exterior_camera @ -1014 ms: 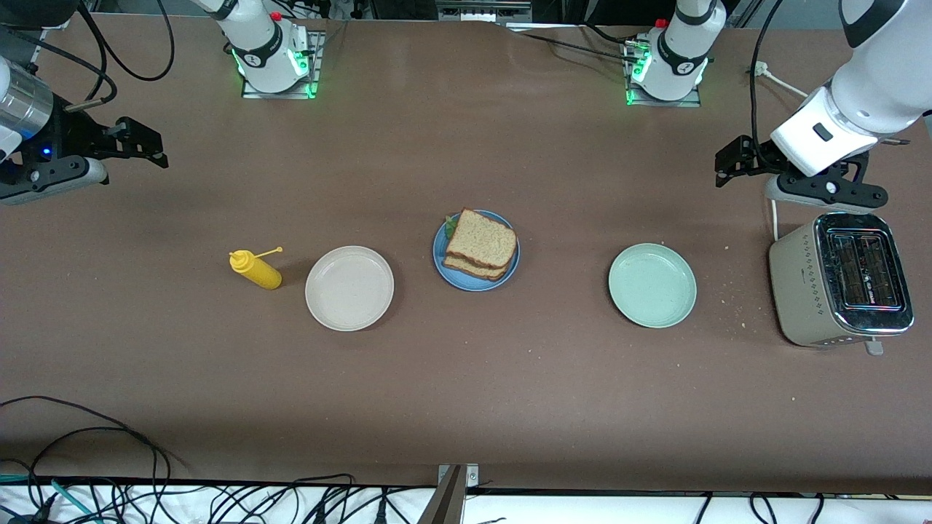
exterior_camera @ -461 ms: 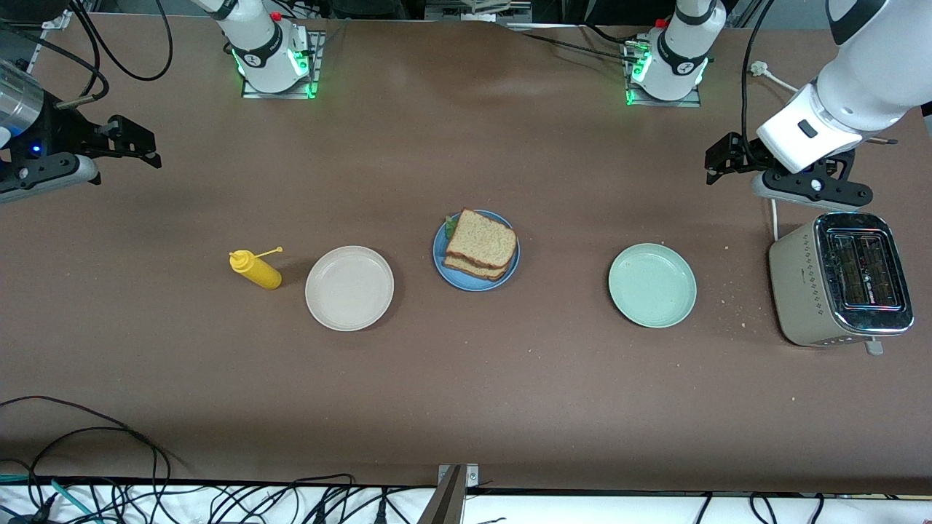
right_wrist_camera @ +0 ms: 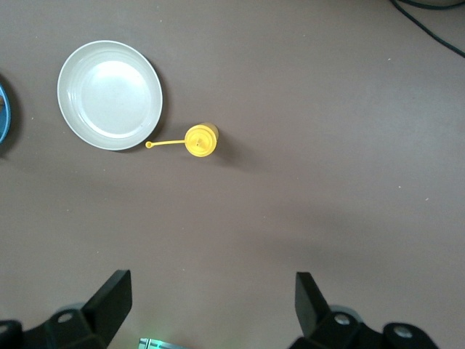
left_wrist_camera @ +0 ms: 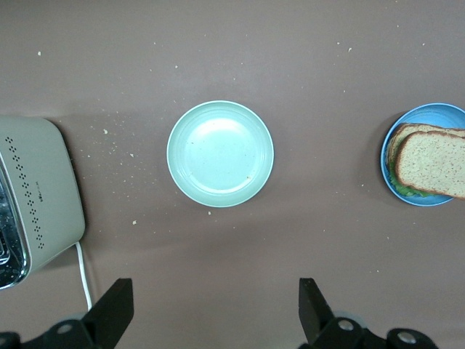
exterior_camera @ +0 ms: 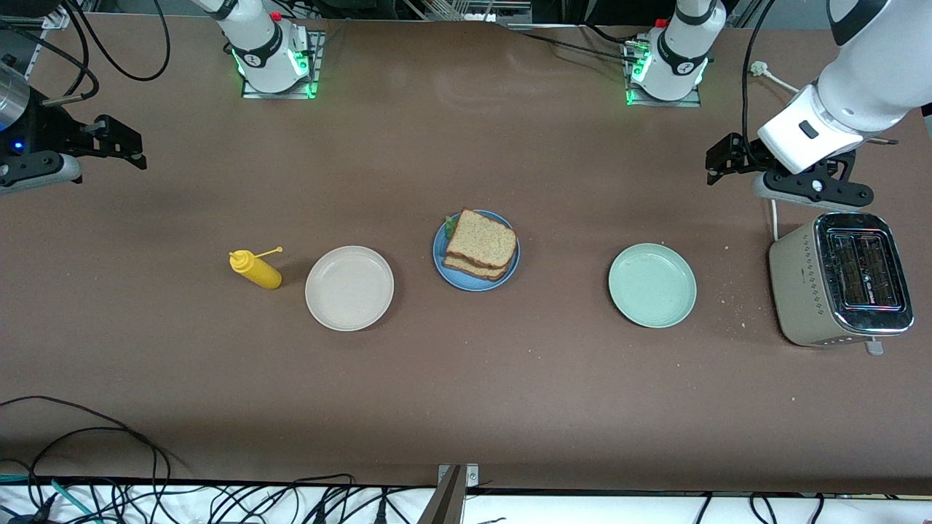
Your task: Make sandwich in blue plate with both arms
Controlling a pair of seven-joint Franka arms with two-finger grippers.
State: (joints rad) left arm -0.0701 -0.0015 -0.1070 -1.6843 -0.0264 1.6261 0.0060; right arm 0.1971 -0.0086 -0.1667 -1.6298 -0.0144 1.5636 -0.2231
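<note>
While the sandwich (exterior_camera: 481,245) sits on the blue plate (exterior_camera: 443,263) mid-bench, both arms hang raised at the bench ends. Left gripper (left_wrist_camera: 211,313): fingers apart, empty, over bare bench. Right gripper (right_wrist_camera: 211,309): likewise spread, empty.

No legible text anywhere.

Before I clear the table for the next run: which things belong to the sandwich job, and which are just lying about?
Job:
- sandwich, on the blue plate
- left gripper, open, up near the toaster
- right gripper, open, up at the right arm's end

Lying about:
- toaster
- beige plate
- pale green plate
- yellow bottle
</note>
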